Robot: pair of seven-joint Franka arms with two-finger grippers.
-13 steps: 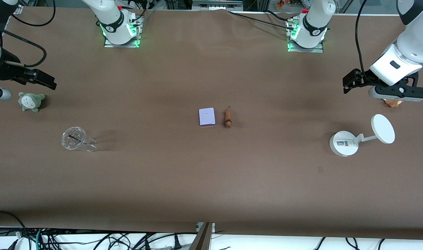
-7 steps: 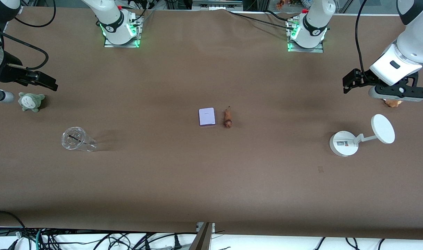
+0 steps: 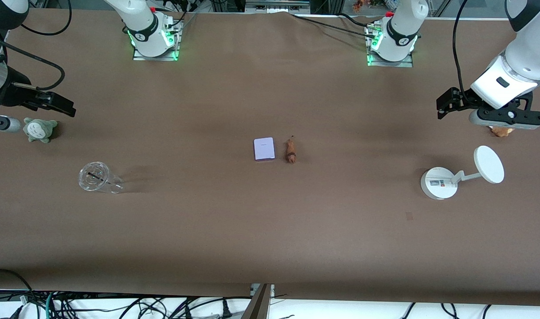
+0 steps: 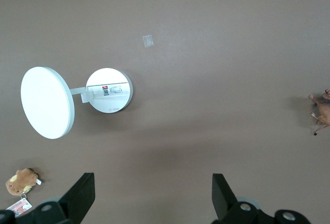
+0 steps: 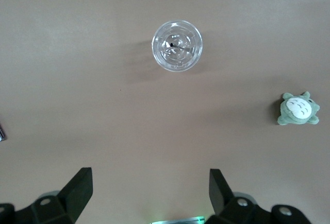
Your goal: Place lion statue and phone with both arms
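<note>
Phone [image 3: 264,149] and lion statue [image 3: 291,151] lie side by side, just apart, at the middle of the brown counter [image 3: 270,230]; with the phone as landmark, the statue is just beside it toward the left arm's end. Neither is held. The left hand [image 4: 152,195] hangs wide and empty near the white round-based stand [image 3: 439,182], well apart from the phone. The right hand [image 5: 149,193] hangs wide and empty near the grey-green plush [image 3: 39,129] and clear cup [image 3: 94,177], equally far off.

Risk, as a judgement: two arms converging on such close neighbours could collide, or one finger could knock the tiny statue while the flat phone slips.

The tan plush [image 3: 500,130] is mostly hidden under the left arm, and the left wrist view cuts off the statue.
</note>
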